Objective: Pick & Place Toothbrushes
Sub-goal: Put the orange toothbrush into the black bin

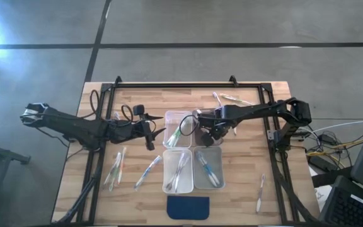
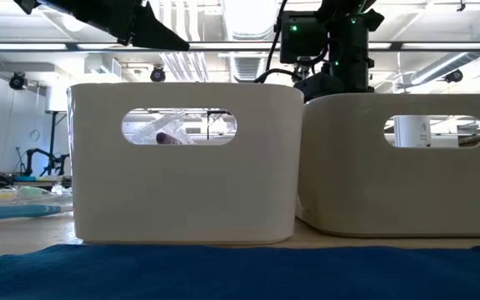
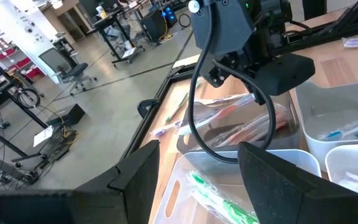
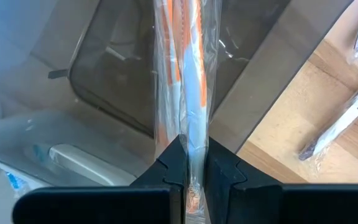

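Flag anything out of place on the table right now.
Several wrapped toothbrushes lie loose and askew on the wood left of the bins, two more at the far edge and one near the right edge. The right gripper holds an orange-and-white toothbrush over the dark bin.

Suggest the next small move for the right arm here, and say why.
Probably lower a little, then open. The right tool is shut on an orange-and-white toothbrush in clear wrapping, hanging over the smoky rear-right plastic bin. The left tool waits open over the neighbouring clear bin with the green toothbrush.

Glossy clear-plastic-wrapped toothbrush [image 4: 188,93], translucent plastic bins [image 1: 177,170], matt wood-grain table [image 1: 244,202], blue cloth pad [image 1: 188,207].
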You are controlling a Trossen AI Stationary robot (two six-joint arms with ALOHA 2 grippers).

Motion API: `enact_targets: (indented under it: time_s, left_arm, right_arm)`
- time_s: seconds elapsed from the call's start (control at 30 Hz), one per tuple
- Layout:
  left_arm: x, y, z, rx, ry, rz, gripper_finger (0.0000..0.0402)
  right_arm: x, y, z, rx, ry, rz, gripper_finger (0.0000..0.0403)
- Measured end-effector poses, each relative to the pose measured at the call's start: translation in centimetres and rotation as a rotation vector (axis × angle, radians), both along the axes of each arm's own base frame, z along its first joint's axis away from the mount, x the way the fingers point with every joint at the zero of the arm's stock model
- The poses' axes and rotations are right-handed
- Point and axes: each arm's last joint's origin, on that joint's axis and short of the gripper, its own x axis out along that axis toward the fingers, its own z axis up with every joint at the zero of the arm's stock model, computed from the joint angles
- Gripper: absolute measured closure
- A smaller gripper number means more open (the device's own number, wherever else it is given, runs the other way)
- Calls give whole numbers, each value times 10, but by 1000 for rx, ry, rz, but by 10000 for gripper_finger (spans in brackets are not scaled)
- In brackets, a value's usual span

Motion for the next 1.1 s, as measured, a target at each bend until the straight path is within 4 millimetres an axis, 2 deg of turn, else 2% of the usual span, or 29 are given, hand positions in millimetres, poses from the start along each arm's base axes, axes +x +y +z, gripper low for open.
enact_targets:
  time_s: [0.4, 0.67, 0.87, 1.1]
  left_arm:
    - [0, 0, 0, -3, -1, 1, 179]
    - [0, 0, 0, -3, -2, 0, 179]
    - [0, 0, 0, -3, -2, 1, 179]
    - [0, 0, 0, -3, -2, 0, 179]
  right_arm:
    - [-1, -3, -5, 0, -2, -9, 380]
    - [7, -3, -30, 53, 74, 21, 380]
    - [9, -6, -39, 55, 101, 32, 379]
    - [11, -6, -37, 50, 69, 39, 332]
